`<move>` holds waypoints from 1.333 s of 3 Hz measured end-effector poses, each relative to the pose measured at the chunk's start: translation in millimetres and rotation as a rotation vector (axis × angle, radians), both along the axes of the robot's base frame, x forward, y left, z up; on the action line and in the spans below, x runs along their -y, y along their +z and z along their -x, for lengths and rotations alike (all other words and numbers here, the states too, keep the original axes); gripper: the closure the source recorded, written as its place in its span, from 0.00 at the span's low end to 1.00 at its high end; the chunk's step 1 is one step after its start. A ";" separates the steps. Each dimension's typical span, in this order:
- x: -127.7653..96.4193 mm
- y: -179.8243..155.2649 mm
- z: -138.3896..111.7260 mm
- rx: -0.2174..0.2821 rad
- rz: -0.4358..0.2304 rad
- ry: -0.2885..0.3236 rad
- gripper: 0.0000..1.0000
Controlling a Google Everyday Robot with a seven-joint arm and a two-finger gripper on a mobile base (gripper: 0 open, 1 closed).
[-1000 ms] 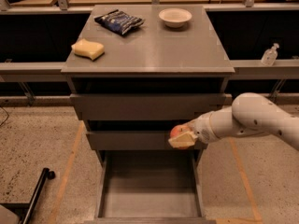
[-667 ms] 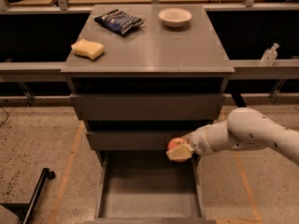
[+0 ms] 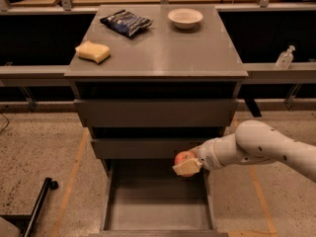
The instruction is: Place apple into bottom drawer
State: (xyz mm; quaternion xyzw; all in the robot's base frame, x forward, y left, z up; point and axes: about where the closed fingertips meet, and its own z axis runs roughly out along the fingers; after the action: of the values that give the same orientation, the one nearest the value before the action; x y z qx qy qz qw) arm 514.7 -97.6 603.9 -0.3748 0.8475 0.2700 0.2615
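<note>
The apple (image 3: pixel 183 157), small, red with a yellowish blush, is held in my gripper (image 3: pixel 185 165), whose pale fingers (image 3: pixel 186 169) close around it. The gripper reaches in from the right on a white arm and hangs just over the back right part of the open bottom drawer (image 3: pixel 158 216), a wide shallow grey tray pulled out of the grey cabinet (image 3: pixel 156 63). The two upper drawers (image 3: pixel 156 113) are closed.
On the cabinet top lie a pale yellow sponge (image 3: pixel 93 51), a dark blue snack bag (image 3: pixel 126 22) and a white bowl (image 3: pixel 185 18). A clear bottle (image 3: pixel 285 58) stands on the ledge at right. A black pole (image 3: pixel 37 209) lies on the floor at left.
My gripper has moved down and slightly left with the apple, from beside the middle drawer's front to just above the open bottom drawer.
</note>
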 end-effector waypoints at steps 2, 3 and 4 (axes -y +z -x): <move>-9.5 -80.9 12.5 -0.044 -0.016 0.006 1.00; -5.1 -131.3 14.9 -0.090 -0.030 -0.043 1.00; -5.3 -157.8 15.6 -0.162 -0.090 -0.085 1.00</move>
State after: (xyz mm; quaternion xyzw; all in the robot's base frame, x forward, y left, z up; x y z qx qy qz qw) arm 499.1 -92.2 446.2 -0.3031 0.8681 0.3259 0.2199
